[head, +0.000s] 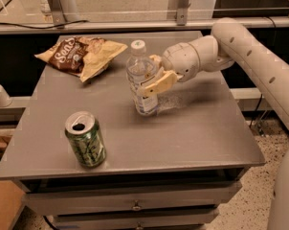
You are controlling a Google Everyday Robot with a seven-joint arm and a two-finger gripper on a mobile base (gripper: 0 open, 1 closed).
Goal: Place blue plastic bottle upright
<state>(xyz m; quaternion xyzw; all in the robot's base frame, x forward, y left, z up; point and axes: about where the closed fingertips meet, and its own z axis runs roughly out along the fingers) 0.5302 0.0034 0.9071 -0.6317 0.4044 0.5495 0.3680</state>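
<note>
The blue plastic bottle (141, 79) is a small clear bottle with a white cap. It stands nearly upright near the middle of the grey table (192, 133), its base at or just above the tabletop. My gripper (152, 78) comes in from the right on the white arm (240, 47) and is shut on the bottle's middle. One tan finger (159, 84) lies across the bottle's front; the other shows behind it.
A green soda can (85, 139) stands opened near the table's front left. A chip bag (82, 53) lies at the back left. A rail (135, 25) runs behind the table. Drawers sit under the tabletop.
</note>
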